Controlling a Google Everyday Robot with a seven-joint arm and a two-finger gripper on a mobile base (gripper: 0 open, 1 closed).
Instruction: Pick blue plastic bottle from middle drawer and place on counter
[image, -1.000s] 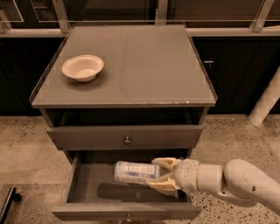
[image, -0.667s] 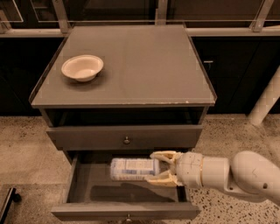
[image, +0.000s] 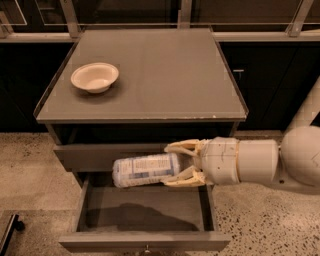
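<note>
The blue plastic bottle (image: 145, 170) lies on its side in the air, held above the open middle drawer (image: 145, 210). My gripper (image: 176, 164) comes in from the right and is shut on the bottle's right end, one cream finger above it and one below. The bottle's cap is hidden inside the gripper. The bottle hangs in front of the closed upper drawer front, below the level of the counter (image: 165, 75). The drawer's inside shows only the bottle's shadow.
A cream round bowl (image: 94, 76) sits on the counter's left part. My white arm (image: 265, 160) reaches in from the right. Dark cabinets stand behind and beside the counter. The floor is speckled stone.
My gripper has lifted the bottle up out of the drawer and a little to the left; it now hangs higher, in front of the upper drawer front.
</note>
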